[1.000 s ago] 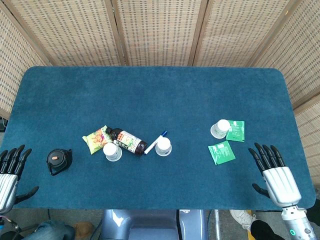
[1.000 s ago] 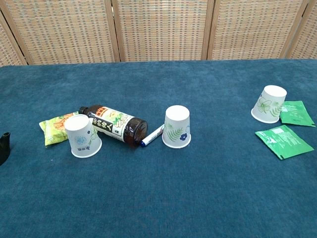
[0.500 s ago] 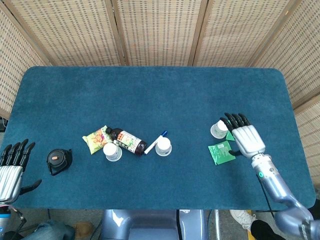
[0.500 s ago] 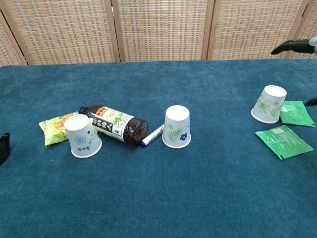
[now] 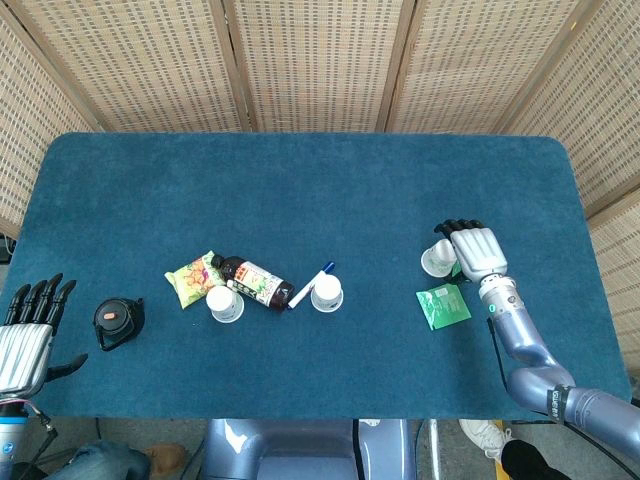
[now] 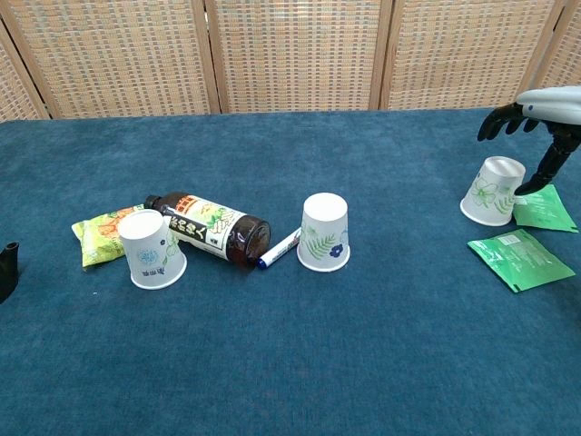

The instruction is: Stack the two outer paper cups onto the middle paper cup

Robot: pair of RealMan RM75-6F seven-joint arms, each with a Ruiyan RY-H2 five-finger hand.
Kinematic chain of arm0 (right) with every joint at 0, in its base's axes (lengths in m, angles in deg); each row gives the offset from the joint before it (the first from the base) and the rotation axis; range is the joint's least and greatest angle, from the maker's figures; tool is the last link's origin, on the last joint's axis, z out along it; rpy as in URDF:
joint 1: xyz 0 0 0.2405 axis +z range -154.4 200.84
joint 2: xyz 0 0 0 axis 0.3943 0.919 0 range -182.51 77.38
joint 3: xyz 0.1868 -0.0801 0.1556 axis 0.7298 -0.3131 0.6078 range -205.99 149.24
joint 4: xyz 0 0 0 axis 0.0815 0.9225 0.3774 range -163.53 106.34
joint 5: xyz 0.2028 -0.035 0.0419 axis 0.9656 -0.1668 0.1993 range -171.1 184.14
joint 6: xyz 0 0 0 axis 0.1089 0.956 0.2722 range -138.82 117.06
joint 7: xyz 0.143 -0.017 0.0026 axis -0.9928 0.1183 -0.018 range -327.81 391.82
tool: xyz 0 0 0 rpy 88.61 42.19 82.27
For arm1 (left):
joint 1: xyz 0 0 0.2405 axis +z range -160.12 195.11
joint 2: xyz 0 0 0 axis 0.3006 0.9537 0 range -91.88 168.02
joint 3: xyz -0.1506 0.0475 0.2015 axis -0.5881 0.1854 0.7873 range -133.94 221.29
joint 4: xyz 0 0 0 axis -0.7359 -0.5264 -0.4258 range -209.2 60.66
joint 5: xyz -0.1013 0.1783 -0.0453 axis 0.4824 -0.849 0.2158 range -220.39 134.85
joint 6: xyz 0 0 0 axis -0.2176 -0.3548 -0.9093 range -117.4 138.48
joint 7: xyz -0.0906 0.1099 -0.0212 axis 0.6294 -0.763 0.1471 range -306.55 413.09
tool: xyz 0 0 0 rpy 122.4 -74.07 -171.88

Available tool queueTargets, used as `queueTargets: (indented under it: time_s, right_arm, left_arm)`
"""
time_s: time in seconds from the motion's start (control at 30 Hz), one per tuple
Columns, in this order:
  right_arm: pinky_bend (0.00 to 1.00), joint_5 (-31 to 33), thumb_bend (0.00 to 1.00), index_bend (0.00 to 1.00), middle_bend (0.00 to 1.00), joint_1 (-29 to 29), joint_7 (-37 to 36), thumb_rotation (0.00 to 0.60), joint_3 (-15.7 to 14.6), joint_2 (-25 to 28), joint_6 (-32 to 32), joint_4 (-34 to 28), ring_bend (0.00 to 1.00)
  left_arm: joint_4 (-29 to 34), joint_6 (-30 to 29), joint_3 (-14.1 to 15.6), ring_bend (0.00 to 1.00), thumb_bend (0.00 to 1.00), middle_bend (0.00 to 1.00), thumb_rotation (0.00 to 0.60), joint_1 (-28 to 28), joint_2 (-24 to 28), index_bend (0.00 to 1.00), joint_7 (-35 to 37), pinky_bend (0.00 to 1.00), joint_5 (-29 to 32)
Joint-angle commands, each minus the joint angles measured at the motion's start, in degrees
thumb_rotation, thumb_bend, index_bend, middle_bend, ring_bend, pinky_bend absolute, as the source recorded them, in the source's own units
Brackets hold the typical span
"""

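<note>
Three paper cups stand upside down on the blue table. The left cup (image 5: pixel 225 303) (image 6: pixel 152 249) sits by a bottle. The middle cup (image 5: pixel 326 293) (image 6: pixel 324 232) stands next to a pen. The right cup (image 5: pixel 437 258) (image 6: pixel 493 191) is at the right, beside green packets. My right hand (image 5: pixel 475 249) (image 6: pixel 536 118) hovers just above and to the right of that cup, fingers apart and curved over it, holding nothing. My left hand (image 5: pixel 25 334) is open at the table's near left edge, far from the cups.
A brown bottle (image 5: pixel 256 281) (image 6: pixel 208 227) lies on its side behind the left cup, with a yellow snack packet (image 5: pixel 192 277) beside it. A pen (image 5: pixel 311 284) lies by the middle cup. Two green packets (image 5: pixel 443 305) (image 6: pixel 519 258) lie near the right cup. A black lid (image 5: pixel 117 321) sits at left.
My right hand has swept from the near right edge up to the right cup and now hangs over it. My left hand has barely shifted.
</note>
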Motion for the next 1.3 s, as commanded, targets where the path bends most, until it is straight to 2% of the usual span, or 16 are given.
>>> queueTargets:
  time_s: [0.03, 0.3, 0.47, 0.7, 1.1, 1.3]
  right_arm:
    - [0.27, 0.2, 0.29, 0.28, 0.3, 0.9, -1.2, 0.6, -0.5, -1.9, -0.3, 3.1, 0.24]
    - [0.35, 1.5, 0.36, 0.32, 0.35, 1.9, -3.6, 0.6, -0.9, -4.0, -1.6, 7.6, 0.3]
    - [0.41, 2.6, 0.42, 0.37, 0.43, 2.4, -4.2, 0.6, -1.1, -4.4, -2.2, 8.8, 0.38]
    - [0.44, 0.6, 0.45, 0.41, 0.47, 2.2, -5.8, 0.6, -1.0, -2.9, -0.1, 6.0, 0.43]
    - [0.44, -10.6, 0.51, 0.41, 0.47, 0.9, -11.2, 0.6, 0.2, 8.7, 5.5, -17.3, 0.43]
    - [0.44, -13.7, 0.52, 0.41, 0.47, 2.7, -9.3, 0.6, 0.4, 9.3, 6.2, -22.7, 0.43]
  left_arm:
    - [0.1, -0.2, 0.0, 0.0, 0.0, 0.0, 0.6, 0.0, 0.0, 0.0, 0.1, 0.0, 0.0]
    - [0.3, 0.4, 0.3, 0.0, 0.0, 0.0, 0.6, -0.2, 0.1, 0.0, -0.2, 0.0, 0.8]
    - [0.4, 0.5, 0.4, 0.0, 0.0, 0.0, 0.6, -0.3, 0.2, 0.0, -0.1, 0.0, 0.9]
    - [0.4, 0.5, 0.5, 0.0, 0.0, 0.0, 0.6, -0.5, 0.2, 0.0, -0.2, 0.0, 1.1]
    - [0.7, 0.6, 1.0, 0.0, 0.0, 0.0, 0.6, -0.7, 0.4, 0.0, -0.1, 0.0, 0.7]
    - [0.8, 0.6, 1.3, 0.0, 0.0, 0.0, 0.6, -0.7, 0.6, 0.0, 0.4, 0.0, 0.1]
